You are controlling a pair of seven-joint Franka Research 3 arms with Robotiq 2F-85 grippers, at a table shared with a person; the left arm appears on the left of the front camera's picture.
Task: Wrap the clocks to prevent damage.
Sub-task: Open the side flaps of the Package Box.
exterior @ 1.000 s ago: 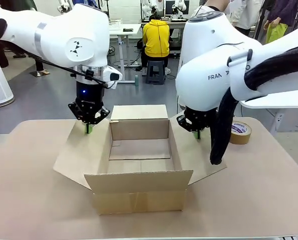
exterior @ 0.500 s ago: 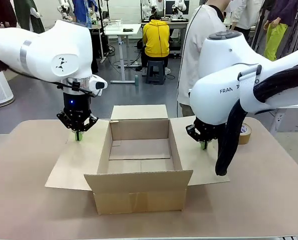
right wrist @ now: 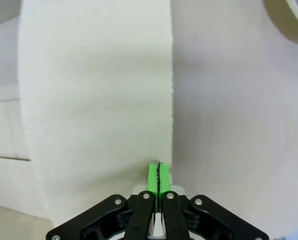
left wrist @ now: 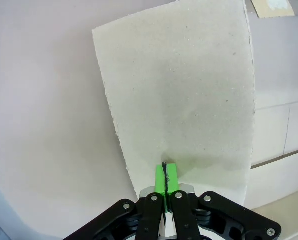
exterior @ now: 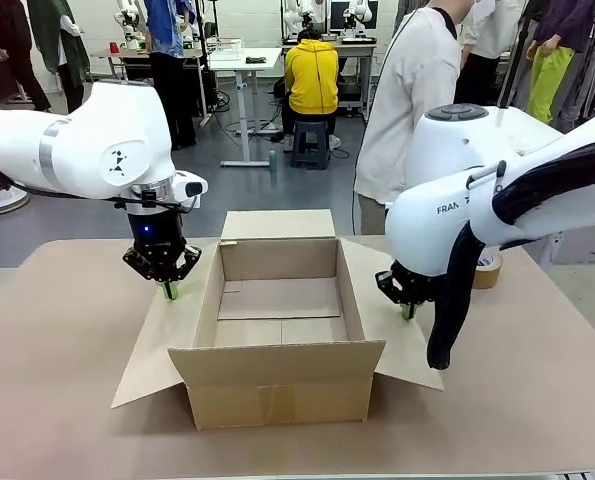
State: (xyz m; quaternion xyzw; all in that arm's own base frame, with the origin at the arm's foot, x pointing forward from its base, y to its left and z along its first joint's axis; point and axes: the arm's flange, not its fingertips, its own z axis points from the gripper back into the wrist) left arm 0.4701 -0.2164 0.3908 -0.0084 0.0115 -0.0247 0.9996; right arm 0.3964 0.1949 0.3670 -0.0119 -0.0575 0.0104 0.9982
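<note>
Matt brown cardboard box [exterior: 277, 385] (rough-edged flaps [left wrist: 184, 100]) on a smooth matt table [exterior: 57, 400].

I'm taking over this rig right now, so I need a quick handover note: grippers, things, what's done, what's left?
Left gripper: shut, holding nothing, tip down on the left flap.
Right gripper: shut, holding nothing, tip down on the right flap.
Cardboard box: mid-table, open, flaps spread outward. Tape roll on the table behind the right arm. A person stands at the far side.
Done: box opened.
Left: wrapping the clocks, not yet begun.
</note>
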